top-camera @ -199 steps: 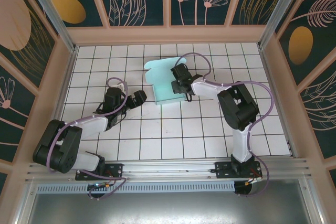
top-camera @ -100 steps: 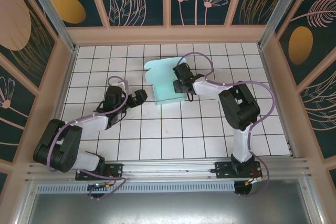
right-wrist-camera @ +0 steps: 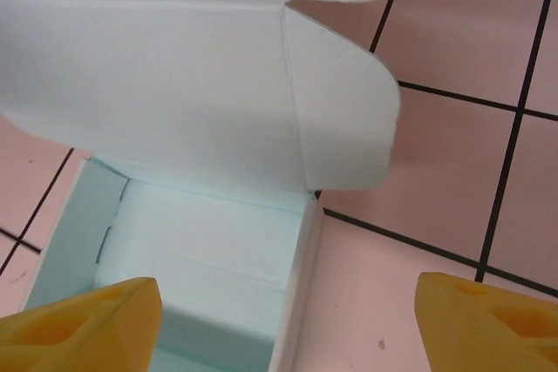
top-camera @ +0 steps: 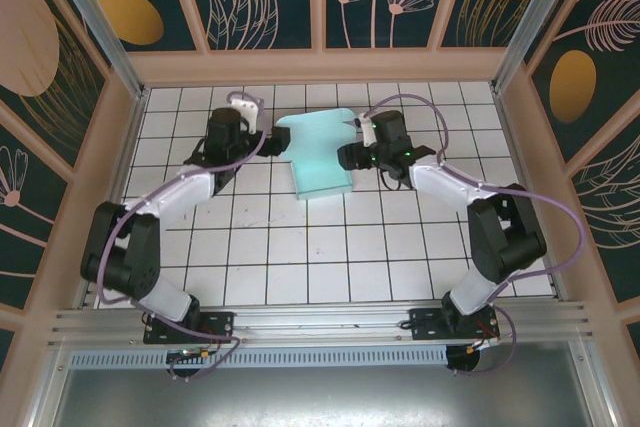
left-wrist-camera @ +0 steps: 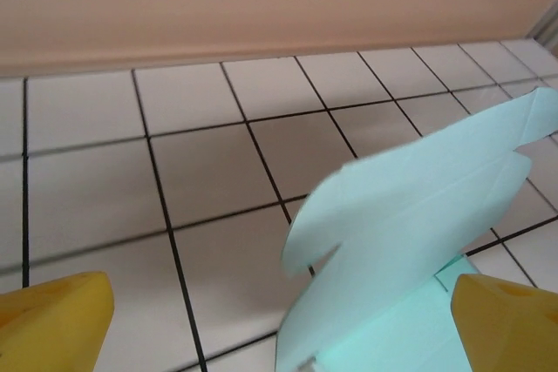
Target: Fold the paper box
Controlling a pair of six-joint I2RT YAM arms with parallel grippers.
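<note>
White-tiled table (top-camera: 300, 267) holds your pale aqua thin-card paper box (top-camera: 322, 162) between both arms, long axis running away from the bases, its open tray (right-wrist-camera: 209, 276) straight ahead of your spread right fingers (right-wrist-camera: 87, 320), nearer than the wider spread left fingers (left-wrist-camera: 52, 324) beside its raised flap (left-wrist-camera: 410, 215).
</note>
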